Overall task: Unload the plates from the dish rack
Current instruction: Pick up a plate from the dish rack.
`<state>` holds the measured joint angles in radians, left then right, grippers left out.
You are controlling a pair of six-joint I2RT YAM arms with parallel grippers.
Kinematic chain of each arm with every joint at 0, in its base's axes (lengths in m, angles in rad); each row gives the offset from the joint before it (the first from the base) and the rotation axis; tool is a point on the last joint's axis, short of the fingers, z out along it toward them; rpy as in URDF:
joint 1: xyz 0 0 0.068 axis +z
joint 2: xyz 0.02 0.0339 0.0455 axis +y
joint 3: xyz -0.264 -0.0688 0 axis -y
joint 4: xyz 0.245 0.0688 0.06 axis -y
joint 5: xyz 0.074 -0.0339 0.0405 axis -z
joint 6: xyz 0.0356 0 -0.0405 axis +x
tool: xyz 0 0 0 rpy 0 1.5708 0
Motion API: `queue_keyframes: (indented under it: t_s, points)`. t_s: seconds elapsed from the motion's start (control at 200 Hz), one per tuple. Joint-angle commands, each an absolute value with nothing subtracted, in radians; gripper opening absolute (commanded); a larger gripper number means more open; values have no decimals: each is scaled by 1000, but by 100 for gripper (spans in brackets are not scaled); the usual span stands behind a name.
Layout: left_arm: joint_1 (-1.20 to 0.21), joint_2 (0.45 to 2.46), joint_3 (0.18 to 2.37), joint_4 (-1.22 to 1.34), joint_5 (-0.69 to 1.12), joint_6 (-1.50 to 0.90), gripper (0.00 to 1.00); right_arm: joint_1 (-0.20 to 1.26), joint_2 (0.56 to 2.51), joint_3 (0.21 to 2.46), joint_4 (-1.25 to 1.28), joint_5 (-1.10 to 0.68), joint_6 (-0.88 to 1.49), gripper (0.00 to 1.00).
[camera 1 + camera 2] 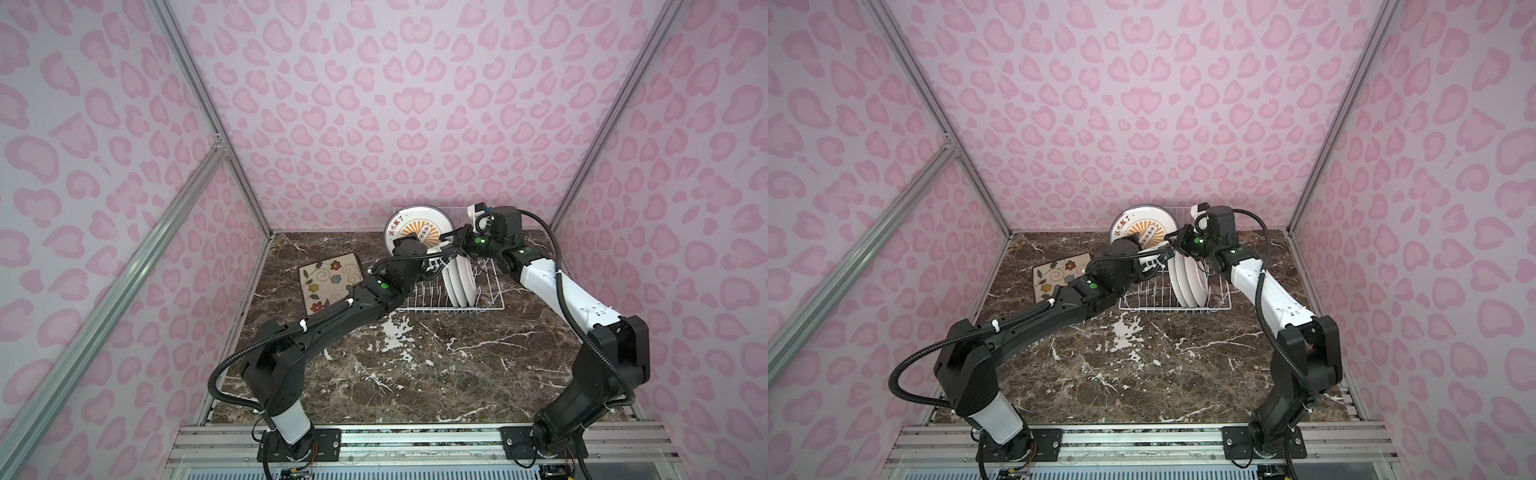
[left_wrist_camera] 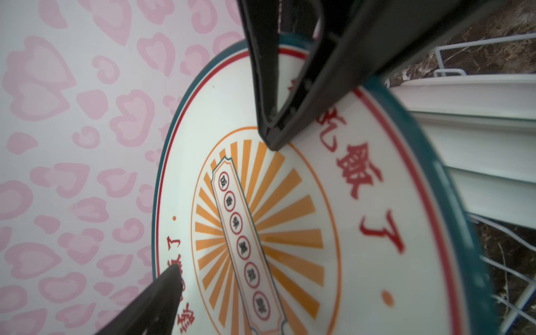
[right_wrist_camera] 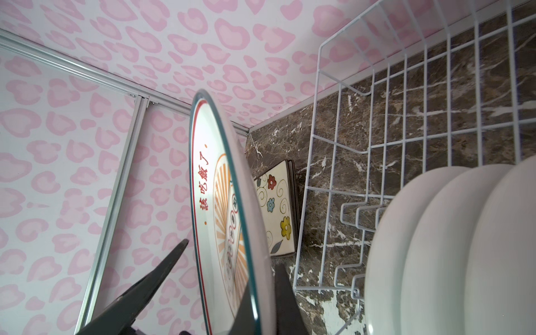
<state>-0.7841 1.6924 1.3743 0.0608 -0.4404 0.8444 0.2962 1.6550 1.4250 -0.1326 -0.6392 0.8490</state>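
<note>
Evidently mid-unload: right gripper (image 3: 231, 253) clamped a round plate (image 1: 415, 224) beside the dish rack (image 1: 486, 308), frame centre; left gripper (image 2: 222, 207) stood wide. Next, probably, laying it on the table (image 1: 415, 365).

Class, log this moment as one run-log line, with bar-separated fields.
right claw: shut on printed round plate, upright | left claw: open, by plate face | rack: three white plates | table: square plates

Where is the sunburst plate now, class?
In both top views the sunburst plate stands on edge over the dish rack's far end, clamped in the right gripper.
</note>
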Motion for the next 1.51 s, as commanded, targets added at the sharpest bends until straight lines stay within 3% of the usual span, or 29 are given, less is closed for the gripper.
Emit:
queue_keyframes:
  t_s: [0.0,0.1,0.41,0.74,0.945,1.14,1.5]
  points:
    - [-783,1669,1384,108,-417,787,96,282,1632,1398,-38,-621,856,0]
    - [-783,1663,1395,72,-401,766,100,266,1611,1367,-5,-603,871,0]
    - [-777,1568,1375,9,-300,619,97,188,1537,1289,54,-563,876,0]
    - [-592,1486,1478,-99,78,104,97,138,1478,1253,44,-573,800,0]
    - [-415,1577,1586,-161,432,-264,98,141,1472,1248,43,-632,764,0]
    - [-361,1694,1652,-142,681,-415,100,154,1461,1226,71,-664,744,0]
    - [-359,1873,1779,-222,863,-500,86,190,1514,1242,114,-713,740,0]
